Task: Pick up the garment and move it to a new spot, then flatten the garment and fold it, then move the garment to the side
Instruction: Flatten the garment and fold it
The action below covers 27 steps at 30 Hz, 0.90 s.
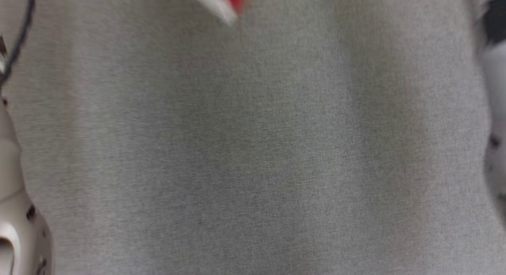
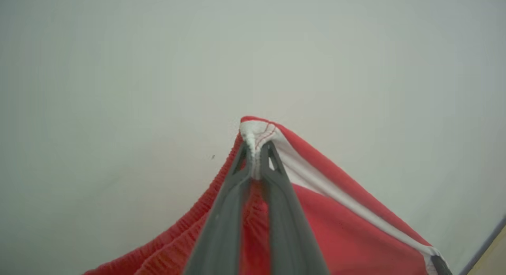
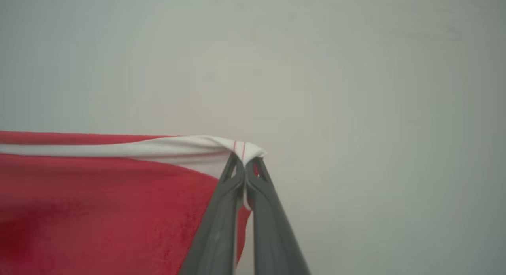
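Left wrist view: the left gripper (image 2: 257, 158) pinches a corner of the red garment (image 2: 348, 235), which slopes toward lower right. Right wrist view: the right gripper (image 3: 245, 168) clamps its white hem (image 3: 118, 149), stretched level leftward.

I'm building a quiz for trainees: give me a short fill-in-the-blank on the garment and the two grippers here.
The garment is mostly ___ in colour.
The left gripper pinches the garment's ___ trim.
The right gripper is ___ (open or shut) on the same trim.
Missing words: red; white; shut.
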Available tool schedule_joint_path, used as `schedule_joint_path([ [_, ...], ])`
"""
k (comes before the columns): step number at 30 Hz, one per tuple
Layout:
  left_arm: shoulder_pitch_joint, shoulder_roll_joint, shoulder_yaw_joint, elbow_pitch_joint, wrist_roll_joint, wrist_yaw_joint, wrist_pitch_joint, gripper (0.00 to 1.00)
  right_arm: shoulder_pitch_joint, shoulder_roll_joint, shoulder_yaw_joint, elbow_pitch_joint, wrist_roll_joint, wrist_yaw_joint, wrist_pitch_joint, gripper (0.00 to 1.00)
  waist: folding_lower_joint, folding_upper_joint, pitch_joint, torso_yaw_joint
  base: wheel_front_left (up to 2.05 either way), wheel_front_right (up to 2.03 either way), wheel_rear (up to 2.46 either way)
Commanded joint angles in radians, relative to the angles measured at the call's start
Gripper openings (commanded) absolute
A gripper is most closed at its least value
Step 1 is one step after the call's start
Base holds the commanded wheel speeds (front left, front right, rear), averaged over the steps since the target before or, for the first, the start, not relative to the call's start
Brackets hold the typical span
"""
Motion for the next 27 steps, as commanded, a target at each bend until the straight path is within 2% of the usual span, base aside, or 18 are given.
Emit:
schedule_joint_path([
  [1, -0.029, 0.006, 0.009, 0.006, 0.009, -0.008, -0.035, 0.00, -0.030, -0.007, -0.026, 0.025, -0.042, -0.004, -0.028, 0.00, -0.0005, -0.0003, 0.053, -0.019, 0.00, 0.00, 0.00],
  [4, -0.085, -0.009, 0.020, 0.004, -0.006, -0.035, -0.108, 0.00, -0.105, -0.010, -0.079, 0.022, -0.133, -0.004, -0.063, 0.00, -0.0005, -0.0003, 0.062, -0.010, 0.00, 0.00, 0.00],
  [6, -0.106, -0.020, 0.029, 0.001, -0.024, -0.045, -0.142, 0.00, -0.122, -0.016, -0.112, -0.025, -0.182, -0.006, -0.065, 0.00, -0.0005, -0.0003, 0.072, -0.004, 0.00, 0.00, 0.00],
  [10, -0.043, -0.015, -0.026, -0.003, 0.001, -0.054, -0.167, 0.00, -0.050, -0.036, -0.077, -0.064, -0.227, -0.005, -0.065, 0.00, -0.0005, -0.0003, 0.086, 0.013, 0.00, 0.00, 0.00],
  [12, 0.007, -0.010, -0.091, -0.027, 0.017, -0.056, -0.174, 0.00, -0.007, -0.055, -0.044, -0.062, -0.232, -0.004, -0.066, 0.00, -0.0005, -0.0003, 0.090, 0.023, 0.00, 0.00, 0.00],
  [16, 0.170, -0.012, -0.202, -0.082, -0.006, -0.057, -0.193, 0.00, 0.110, -0.104, 0.022, -0.064, -0.203, -0.004, -0.066, 0.00, -0.0005, -0.0003, 0.071, 0.037, 0.00, 0.00, 0.00],
  [18, 0.259, -0.016, -0.223, -0.109, -0.032, -0.057, -0.201, 0.00, 0.171, -0.127, 0.050, -0.073, -0.177, -0.004, -0.066, 0.00, -0.0005, -0.0003, 0.052, 0.039, 0.00, 0.00, 0.00],
  [24, 0.539, -0.064, -0.184, -0.212, -0.061, -0.057, -0.205, 0.00, 0.370, -0.208, 0.086, -0.129, -0.116, -0.004, -0.066, 0.00, -0.0005, -0.0003, -0.054, 0.053, 0.00, 0.00, 0.00],
  [27, 0.670, -0.069, -0.194, -0.258, -0.049, -0.056, -0.205, 0.00, 0.476, -0.244, 0.103, -0.159, -0.091, -0.004, -0.066, 0.00, -0.0005, -0.0003, -0.119, 0.057, 0.00, 0.00, 0.00],
])
